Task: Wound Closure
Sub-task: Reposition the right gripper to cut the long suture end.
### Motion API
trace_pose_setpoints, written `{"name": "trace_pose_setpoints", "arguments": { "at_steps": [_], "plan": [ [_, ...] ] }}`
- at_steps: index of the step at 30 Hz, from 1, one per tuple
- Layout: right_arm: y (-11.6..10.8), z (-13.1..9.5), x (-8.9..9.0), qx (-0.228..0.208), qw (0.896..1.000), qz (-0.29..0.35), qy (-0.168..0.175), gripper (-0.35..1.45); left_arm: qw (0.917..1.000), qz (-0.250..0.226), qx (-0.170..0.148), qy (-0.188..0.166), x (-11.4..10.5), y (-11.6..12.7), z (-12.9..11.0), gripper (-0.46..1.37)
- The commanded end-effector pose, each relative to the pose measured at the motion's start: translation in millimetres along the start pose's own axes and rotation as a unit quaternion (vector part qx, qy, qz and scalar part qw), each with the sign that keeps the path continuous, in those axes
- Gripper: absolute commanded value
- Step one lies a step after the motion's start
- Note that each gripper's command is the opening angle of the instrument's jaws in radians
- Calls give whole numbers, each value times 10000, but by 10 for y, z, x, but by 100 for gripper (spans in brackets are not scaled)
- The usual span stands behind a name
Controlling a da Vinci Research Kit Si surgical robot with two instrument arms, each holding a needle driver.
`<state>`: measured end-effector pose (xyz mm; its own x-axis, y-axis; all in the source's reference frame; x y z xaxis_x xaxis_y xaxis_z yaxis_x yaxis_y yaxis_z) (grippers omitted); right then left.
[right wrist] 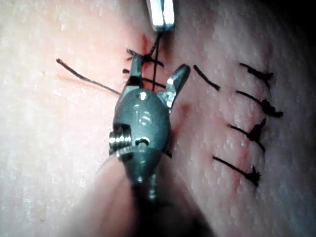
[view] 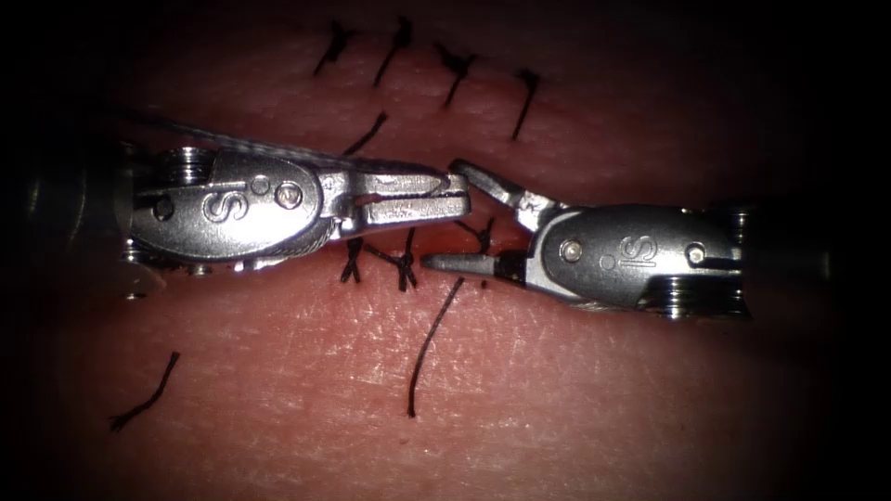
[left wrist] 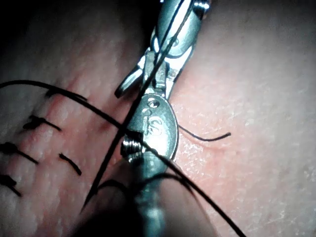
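The left arm's tool [view: 436, 197] is seen to be of bright polished metal, smooth and glossy, with a stamped "S" on its rounded clevis and strong highlights along the jaws. The right arm's tool [view: 464, 215] is of the same silvery metal, somewhat more satin on its housing, with ribbed, stacked discs at the wrist joint. The tissue [view: 575, 390] is presented as a moist, pinkish-red surface, finely creased and pebbled like skin, with a faint wet sheen. The thread [view: 429, 341] is observed as black, matt and thin; the knotted stitches [view: 405, 264] appear frayed and fibrous at the cut ends.
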<state>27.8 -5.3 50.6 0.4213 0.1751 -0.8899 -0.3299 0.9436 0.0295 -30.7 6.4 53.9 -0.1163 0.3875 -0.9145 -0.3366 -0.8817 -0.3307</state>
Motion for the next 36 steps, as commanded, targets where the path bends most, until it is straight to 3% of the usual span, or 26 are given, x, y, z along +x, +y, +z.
{"name": "trace_pose_setpoints", "arguments": {
  "at_steps": [1,15,20,25,27,29,30,36],
  "plan": [
    [0,2,-1,-19,10000,-4,-7,81,10000,2,-41,3,0,0,0,-35],
    [-1,24,-5,-39,10000,-24,-20,70,10000,-42,-38,32,2,3,0,-35],
    [-4,28,-9,-5,10000,-50,-10,56,10000,-51,-38,30,4,5,-1,-35],
    [-2,31,-10,8,10000,-52,-18,37,10000,-52,-54,35,4,5,-1,-35],
    [-2,33,-12,26,10000,-57,-23,18,10000,-53,-55,34,4,5,-1,-35],
    [-1,34,-12,87,9999,-61,12,-24,10000,-53,-54,34,4,6,-1,-35],
    [-1,34,-13,95,9999,-64,17,-35,10000,-53,-55,34,4,6,-1,-35],
    [0,39,-21,213,9994,-107,-230,-35,9999,-60,-71,38,6,6,-2,-35]
  ]
}}
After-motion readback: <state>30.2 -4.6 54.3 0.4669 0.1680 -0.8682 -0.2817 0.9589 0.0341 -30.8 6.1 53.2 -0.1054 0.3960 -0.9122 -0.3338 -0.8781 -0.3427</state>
